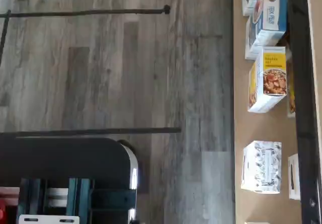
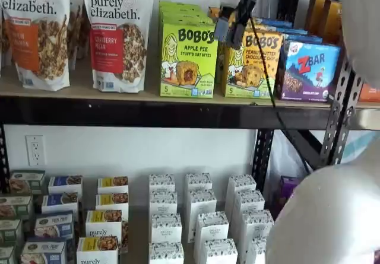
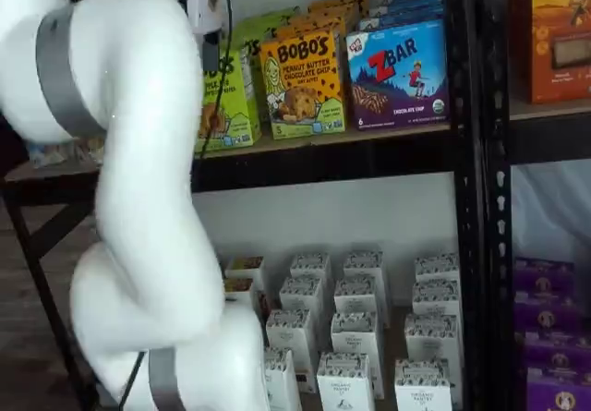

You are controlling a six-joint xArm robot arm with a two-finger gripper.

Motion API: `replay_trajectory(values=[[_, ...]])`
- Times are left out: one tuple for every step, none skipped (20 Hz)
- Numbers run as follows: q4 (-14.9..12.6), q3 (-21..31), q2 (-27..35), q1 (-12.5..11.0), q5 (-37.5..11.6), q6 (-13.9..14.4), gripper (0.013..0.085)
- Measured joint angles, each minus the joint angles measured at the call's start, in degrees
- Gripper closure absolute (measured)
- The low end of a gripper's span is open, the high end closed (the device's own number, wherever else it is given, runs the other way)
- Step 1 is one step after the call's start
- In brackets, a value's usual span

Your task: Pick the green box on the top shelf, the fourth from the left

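Observation:
The green box (image 2: 188, 56), a lime-green Bobo's Apple Pie carton, stands upright on the top shelf (image 2: 77, 89) with more green cartons behind it. In a shelf view my arm hides part of it (image 3: 233, 97). My gripper (image 2: 233, 22) hangs from above, in front of the shelf, level with the box tops and just right of the green box's upper right corner. It also shows in a shelf view (image 3: 211, 46), with a cable beside it. The fingers show side-on, so I cannot tell whether they are open. Nothing is in them. The wrist view shows floor and a lower shelf, not the green box.
A yellow-orange Bobo's box (image 2: 252, 62) and a ZBar box (image 2: 309, 71) stand right of the green box. Granola bags (image 2: 119, 32) stand left of it. Small white boxes (image 2: 199, 216) fill the lower surface. A perforated upright (image 2: 338, 115) is at the right. My white arm (image 3: 138, 199) fills the foreground.

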Motion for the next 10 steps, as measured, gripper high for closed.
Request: replay_trajectory(values=[[0.1, 0.4, -0.4, -0.1, -0.5, 0.0, 0.013], [0.2, 0.6, -0.7, -0.1, -0.8, -0.1, 0.013], [0.2, 0.6, -0.8, -0.2, -0.8, -0.1, 0.013], [0.2, 0.6, -0.9, -0.2, -0.7, -0.1, 0.013], [0.3, 0.6, -1.0, -0.3, -0.6, -0.1, 0.013], [0.3, 0.6, -1.1, -0.3, -0.5, -0.1, 0.013], [0.4, 0.6, -1.2, -0.4, -0.5, -0.2, 0.013], [0.6, 0.8, -1.4, -0.5, -0.7, -0.2, 0.013], [0.8, 1.0, -1.5, -0.6, -1.0, -0.3, 0.013], [0.9, 1.3, -1.8, -0.6, -1.4, -0.3, 0.013]])
